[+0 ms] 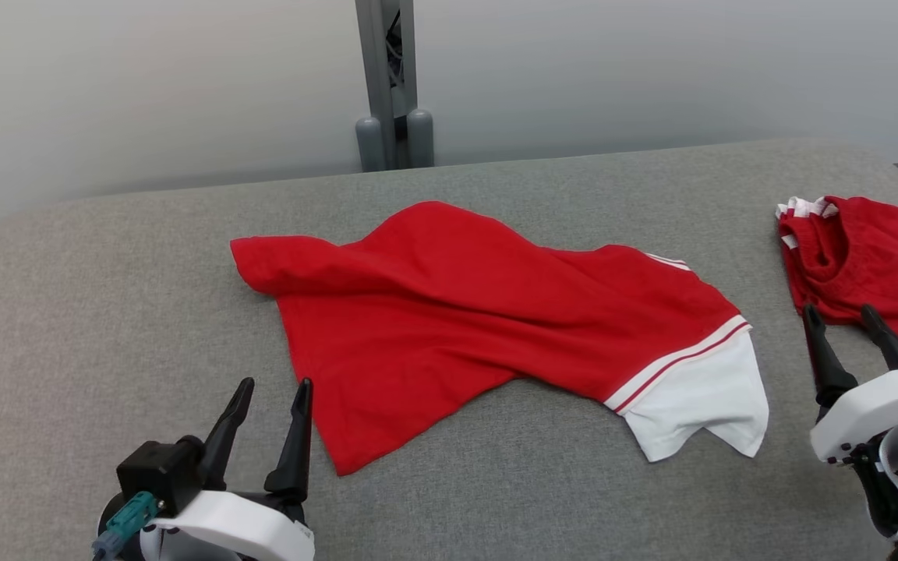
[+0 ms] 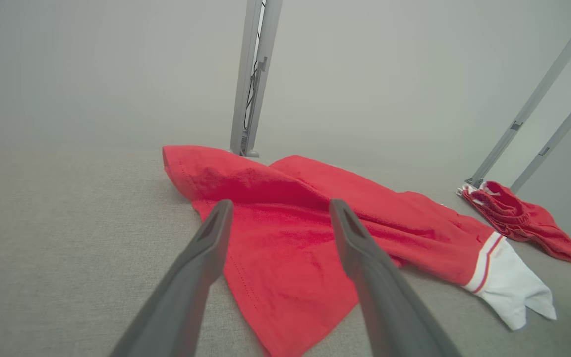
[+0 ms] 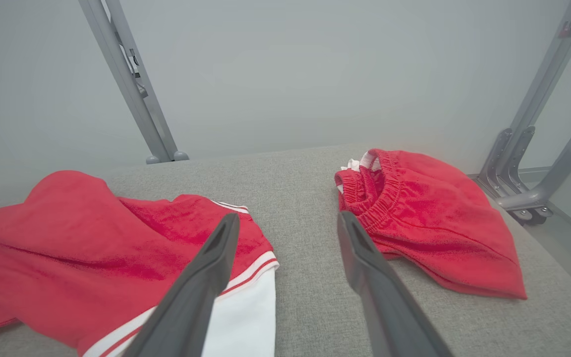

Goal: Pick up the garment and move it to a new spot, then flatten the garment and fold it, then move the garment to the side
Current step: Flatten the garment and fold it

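Left gripper (image 1: 276, 383) at front edge of tabletop (image 1: 106, 296), jaws open, empty. Right gripper (image 1: 839, 310) also open, nr right edge by 2nd red piece (image 1: 870, 249). Red garment (image 1: 480, 312) lies rumpled mid-tabletop. Prob light, limp, will sag; pinch hem corners w/ both.

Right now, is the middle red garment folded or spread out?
Spread out, not folded: the red garment lies rumpled across the grey surface.

I get soft, even light from above, bright all over. The red shirt (image 1: 457, 312) drops just a thin dark shadow on the grey pad (image 1: 106, 312). My left wrist view looks foggy and pale, and the fingers (image 2: 191, 277) near the lens look blurry.
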Motion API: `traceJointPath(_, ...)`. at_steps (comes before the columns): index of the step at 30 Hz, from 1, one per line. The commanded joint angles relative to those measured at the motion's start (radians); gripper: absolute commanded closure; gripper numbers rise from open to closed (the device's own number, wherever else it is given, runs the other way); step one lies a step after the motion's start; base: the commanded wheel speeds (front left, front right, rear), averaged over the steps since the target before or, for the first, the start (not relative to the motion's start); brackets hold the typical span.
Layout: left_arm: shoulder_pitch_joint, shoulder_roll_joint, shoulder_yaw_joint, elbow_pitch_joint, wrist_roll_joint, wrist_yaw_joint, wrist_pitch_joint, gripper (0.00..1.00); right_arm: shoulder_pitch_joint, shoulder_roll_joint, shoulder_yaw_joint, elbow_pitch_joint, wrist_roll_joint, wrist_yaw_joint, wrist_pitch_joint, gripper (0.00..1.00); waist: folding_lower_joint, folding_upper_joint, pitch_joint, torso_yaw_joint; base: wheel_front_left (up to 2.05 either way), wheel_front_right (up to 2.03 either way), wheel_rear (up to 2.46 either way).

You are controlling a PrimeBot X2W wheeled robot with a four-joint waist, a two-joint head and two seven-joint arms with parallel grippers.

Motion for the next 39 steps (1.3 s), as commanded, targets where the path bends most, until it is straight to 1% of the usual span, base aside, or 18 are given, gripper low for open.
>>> traceJointPath(1, 0.016, 0.009, 0.014, -0.011, -0.005, 0.008, -0.003, 0.0, 0.023, 0.013, -0.011, -0.03, -0.019, 0.0, -0.011, 0.0, 0.0, 0.0, -0.022, -0.022, 0.0, 0.0, 0.0)
traceJointPath(2, 0.026, 0.014, 0.022, -0.019, -0.006, 0.013, -0.003, 0.0, 0.033, 0.027, -0.019, -0.06, -0.035, 0.0, -0.014, 0.0, 0.0, 0.0, -0.029, -0.028, 0.0, 0.0, 0.0)
traceJointPath(3, 0.05, 0.02, 0.04, -0.035, -0.012, 0.019, -0.004, 0.0, 0.056, 0.052, -0.03, -0.12, -0.064, 0.0, -0.016, 0.0, 0.0, 0.0, -0.045, -0.04, 0.0, 0.0, 0.0)
traceJointPath(4, 0.05, 0.02, 0.04, -0.035, -0.012, 0.019, -0.004, 0.0, 0.056, 0.052, -0.03, -0.12, -0.064, 0.0, -0.016, 0.0, 0.0, 0.0, -0.045, -0.04, 0.0, 0.0, 0.0)
traceJointPath(8, 0.101, 0.018, 0.097, -0.078, -0.022, 0.026, -0.004, 0.0, 0.117, 0.106, -0.058, -0.251, -0.13, 0.0, -0.026, 0.0, 0.0, 0.0, -0.071, -0.06, 0.0, 0.0, 0.0)
traceJointPath(12, 0.16, 0.001, 0.163, -0.11, -0.009, 0.027, -0.004, 0.0, 0.182, 0.16, -0.087, -0.377, -0.202, 0.0, -0.035, 0.0, 0.0, 0.0, -0.083, -0.069, 0.0, 0.0, 0.0)
traceJointPath(17, 0.22, -0.023, 0.24, -0.129, 0.017, 0.014, -0.004, 0.0, 0.257, 0.197, -0.09, -0.49, -0.244, 0.0, -0.017, 0.0, 0.0, 0.0, -0.093, -0.069, 0.0, 0.0, 0.0)
traceJointPath(20, 0.262, -0.034, 0.273, -0.125, 0.059, 0.002, -0.004, 0.0, 0.295, 0.206, -0.072, -0.531, -0.252, 0.0, 0.002, 0.0, 0.0, 0.0, -0.099, -0.06, 0.0, 0.0, 0.0)
traceJointPath(28, 0.293, -0.062, 0.279, -0.103, 0.107, -0.028, -0.004, 0.0, 0.334, 0.209, -0.07, -0.542, -0.225, 0.0, 0.011, 0.0, 0.0, 0.0, -0.104, -0.03, 0.0, 0.0, 0.0)
traceJointPath(39, 0.292, -0.062, 0.267, -0.091, 0.12, -0.03, -0.004, 0.0, 0.337, 0.209, -0.068, -0.531, -0.211, 0.0, 0.008, 0.0, 0.0, 0.0, -0.108, -0.017, 0.0, 0.0, 0.0)
